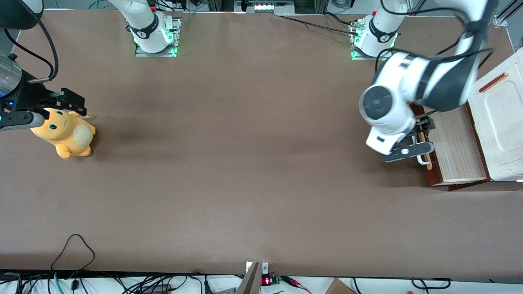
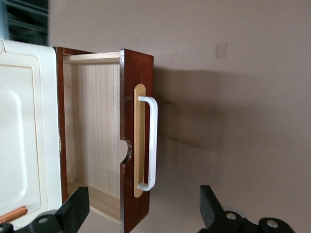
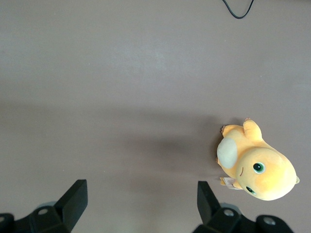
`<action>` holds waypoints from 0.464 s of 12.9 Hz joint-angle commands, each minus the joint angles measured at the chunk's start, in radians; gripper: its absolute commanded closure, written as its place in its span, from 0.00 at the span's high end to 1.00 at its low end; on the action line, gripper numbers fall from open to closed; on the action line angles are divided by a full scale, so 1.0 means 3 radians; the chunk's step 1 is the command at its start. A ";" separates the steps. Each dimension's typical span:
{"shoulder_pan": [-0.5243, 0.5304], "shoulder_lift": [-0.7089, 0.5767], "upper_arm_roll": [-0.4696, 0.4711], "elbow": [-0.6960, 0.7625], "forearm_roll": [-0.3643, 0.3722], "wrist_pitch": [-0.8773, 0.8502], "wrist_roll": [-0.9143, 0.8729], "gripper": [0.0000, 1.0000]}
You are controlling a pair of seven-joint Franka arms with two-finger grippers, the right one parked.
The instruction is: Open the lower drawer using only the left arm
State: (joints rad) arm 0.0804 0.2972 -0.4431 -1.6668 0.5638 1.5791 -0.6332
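Observation:
The lower drawer (image 1: 455,143) stands pulled out from under the white cabinet top (image 1: 500,122), its pale wood-grain inside showing. Its dark reddish-brown front (image 2: 137,82) carries a white loop handle (image 2: 153,141) on a tan strip; the handle also shows in the front view (image 1: 423,162). The left arm (image 1: 408,94) hangs over the drawer's front. Its gripper (image 1: 421,141) is open just above the handle. In the left wrist view the gripper (image 2: 143,213) has its two black fingers wide apart, one over the drawer's inside, one over the table, touching nothing.
An orange plush toy (image 1: 65,134) lies toward the parked arm's end of the table and shows in the right wrist view (image 3: 257,170). The brown table (image 1: 245,163) stretches between it and the drawer. Cables (image 1: 73,249) lie at the table edge nearest the front camera.

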 commanded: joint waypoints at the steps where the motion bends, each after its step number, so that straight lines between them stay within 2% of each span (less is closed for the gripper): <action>1: 0.0013 -0.0351 0.0356 0.0033 -0.0757 0.0085 0.0585 1.00; 4: -0.0104 -0.0596 0.0846 0.0039 -0.1489 0.0176 0.1096 1.00; 6: -0.0206 -0.0668 0.1128 -0.0002 -0.1786 0.0233 0.1327 1.00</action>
State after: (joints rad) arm 0.0589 0.1246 -0.1789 -1.6425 0.1027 1.6217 -0.3043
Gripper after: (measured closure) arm 0.000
